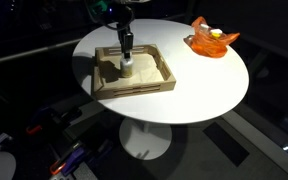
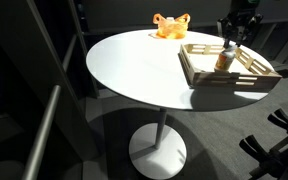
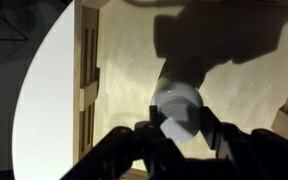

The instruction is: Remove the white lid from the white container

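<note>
The white container [image 1: 127, 70] stands upright inside the wooden tray [image 1: 154, 84]; it also shows in an exterior view [image 2: 224, 63]. The white lid [image 3: 176, 100] sits on top of it and hides part of the jar's body in the wrist view. My gripper [image 3: 178, 120] comes straight down over the jar, with one finger on each side of the lid, pressed against its rim. In both exterior views the gripper [image 1: 127, 50] [image 2: 229, 42] stands directly on the jar's top. I cannot tell whether the lid has lifted off the jar.
The tray [image 2: 229, 78] lies on a round white table [image 1: 199, 85], near its edge. An orange plastic bag [image 1: 212, 41] stands apart from the tray at the table's rim, and also shows in an exterior view [image 2: 169, 26]. The tray's slatted walls [image 3: 87, 70] surround the jar.
</note>
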You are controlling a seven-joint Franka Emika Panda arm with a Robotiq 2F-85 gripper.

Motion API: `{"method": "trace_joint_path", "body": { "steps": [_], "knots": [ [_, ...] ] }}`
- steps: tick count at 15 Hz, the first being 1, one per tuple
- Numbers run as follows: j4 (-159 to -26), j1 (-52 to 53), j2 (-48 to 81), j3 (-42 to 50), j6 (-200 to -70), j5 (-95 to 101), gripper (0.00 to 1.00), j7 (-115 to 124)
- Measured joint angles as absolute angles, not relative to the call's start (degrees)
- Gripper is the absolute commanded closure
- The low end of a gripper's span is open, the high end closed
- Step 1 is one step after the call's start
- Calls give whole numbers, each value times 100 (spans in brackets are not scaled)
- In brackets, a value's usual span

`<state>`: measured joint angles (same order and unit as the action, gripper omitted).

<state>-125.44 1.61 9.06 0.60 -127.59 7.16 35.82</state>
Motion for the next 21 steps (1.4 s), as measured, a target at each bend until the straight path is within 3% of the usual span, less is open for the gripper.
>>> {"method": "trace_joint_path", "body": {
  "steps": [10, 21],
  "knots": [
    [-13090, 159, 583, 58, -13604, 317, 81, 2596],
    [-12868, 151, 181, 38, -12720, 537, 81, 1731]
  ]
}}
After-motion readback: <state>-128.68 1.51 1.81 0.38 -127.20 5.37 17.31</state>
